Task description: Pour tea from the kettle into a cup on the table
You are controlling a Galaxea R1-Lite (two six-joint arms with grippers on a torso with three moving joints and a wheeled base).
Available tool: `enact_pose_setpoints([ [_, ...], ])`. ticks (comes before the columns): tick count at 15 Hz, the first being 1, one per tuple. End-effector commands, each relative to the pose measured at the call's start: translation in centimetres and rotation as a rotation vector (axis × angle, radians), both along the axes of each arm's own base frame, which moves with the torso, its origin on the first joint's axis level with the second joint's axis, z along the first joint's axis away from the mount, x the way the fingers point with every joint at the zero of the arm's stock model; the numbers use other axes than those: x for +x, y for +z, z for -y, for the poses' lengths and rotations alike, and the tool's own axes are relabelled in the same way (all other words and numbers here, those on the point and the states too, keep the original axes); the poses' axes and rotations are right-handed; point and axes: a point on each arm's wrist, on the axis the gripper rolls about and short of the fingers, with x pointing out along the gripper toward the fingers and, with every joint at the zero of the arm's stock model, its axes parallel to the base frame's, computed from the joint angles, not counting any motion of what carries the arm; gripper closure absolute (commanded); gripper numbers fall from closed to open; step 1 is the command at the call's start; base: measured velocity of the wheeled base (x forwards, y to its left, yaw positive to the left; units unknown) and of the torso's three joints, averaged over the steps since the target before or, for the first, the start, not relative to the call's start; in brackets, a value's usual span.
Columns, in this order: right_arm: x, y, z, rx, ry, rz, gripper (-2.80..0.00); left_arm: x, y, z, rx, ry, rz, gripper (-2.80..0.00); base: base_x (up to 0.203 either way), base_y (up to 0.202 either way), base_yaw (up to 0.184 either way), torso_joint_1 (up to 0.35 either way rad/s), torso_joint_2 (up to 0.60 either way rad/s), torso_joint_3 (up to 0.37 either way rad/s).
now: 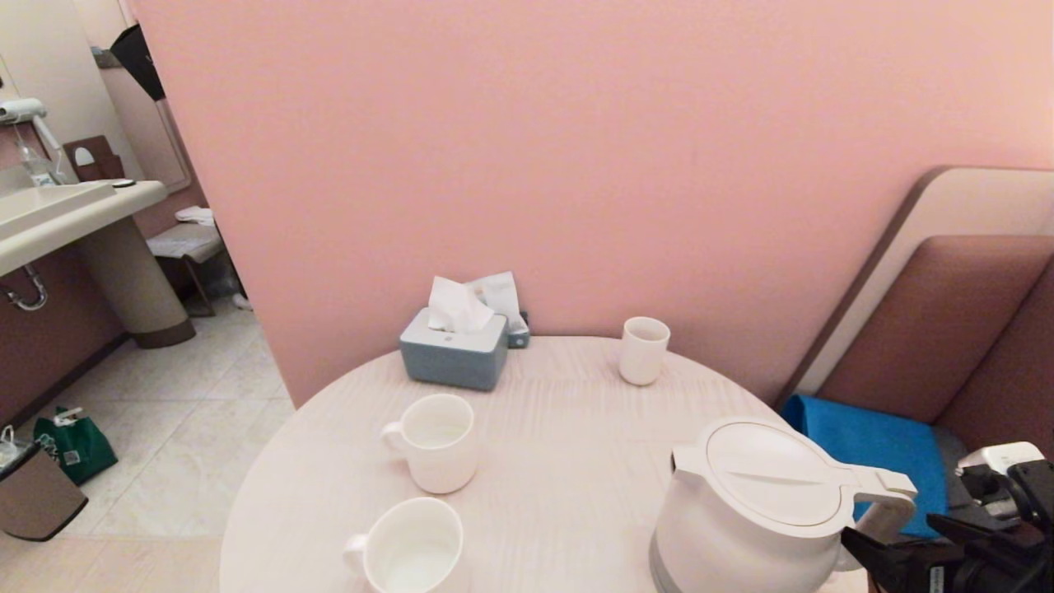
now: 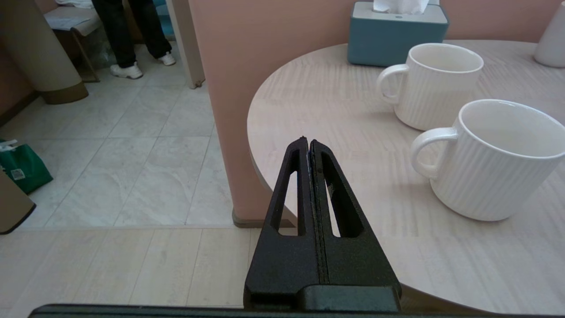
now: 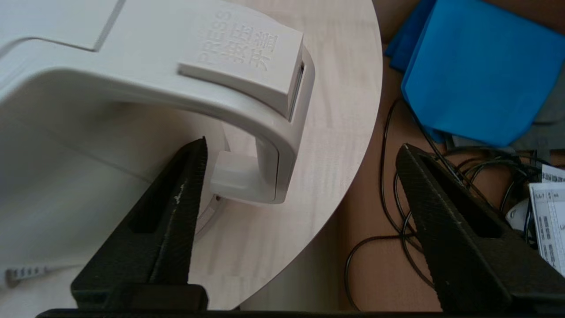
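Note:
The white kettle (image 1: 757,502) stands upright on the round pale table (image 1: 560,412), near its right front edge, spout to the left and loop handle (image 3: 273,128) to the right. My right gripper (image 3: 304,143) is open around that handle without touching it. One finger (image 3: 176,207) is inside the loop by the kettle's body, the other (image 3: 446,212) outside, beyond the table edge. In the head view it shows at the lower right (image 1: 906,543). Two white mugs (image 1: 432,441) (image 1: 412,548) stand front left and a handleless cup (image 1: 644,350) at the back. No tea can be made out. My left gripper (image 2: 307,140) is shut, empty, over the table's left edge.
A blue-grey tissue box (image 1: 454,350) sits at the back of the table against the pink wall. A blue cloth (image 1: 873,449) lies on the bench right of the table. Black cables (image 3: 397,212) lie below the table's right edge.

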Motion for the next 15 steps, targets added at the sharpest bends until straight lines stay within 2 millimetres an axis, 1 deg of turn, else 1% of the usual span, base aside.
enact_pose_setpoints([
  [1,-0.6,0.6,0.2,0.011,0.001,0.049,-2.80,0.0,0.0,0.0,0.000,0.000,0.000,0.00,0.000,0.000,0.000,0.000,0.00,0.000],
  [5,-1.9,1.5,0.6,-0.005,0.017,0.088,-2.80,0.0,0.0,0.0,0.000,0.000,0.001,0.00,0.000,0.000,0.000,0.000,0.00,0.000],
  [9,-3.6,2.9,1.2,-0.018,0.024,0.121,-2.80,0.0,0.0,0.0,0.000,0.000,0.000,0.00,0.000,0.000,0.000,0.000,0.00,0.000],
  [11,-4.8,3.7,1.5,-0.019,0.020,0.153,-2.80,0.0,0.0,0.0,0.000,0.000,-0.001,0.00,0.000,0.000,0.000,0.000,0.00,0.000],
  [13,-6.2,3.8,2.0,-0.028,0.012,0.174,-2.80,0.0,0.0,0.0,0.000,0.000,0.000,0.00,0.000,0.000,0.000,0.000,0.00,0.000],
  [14,-6.8,4.0,2.3,-0.047,-0.022,0.180,-2.80,0.0,0.0,0.0,0.000,0.000,-0.001,0.00,0.000,0.000,0.000,0.000,0.00,0.000],
  [15,-7.0,4.2,2.6,-0.095,-0.101,0.190,-2.80,0.0,0.0,0.0,0.000,0.000,-0.001,0.00,0.000,0.000,0.000,0.000,0.00,0.000],
])
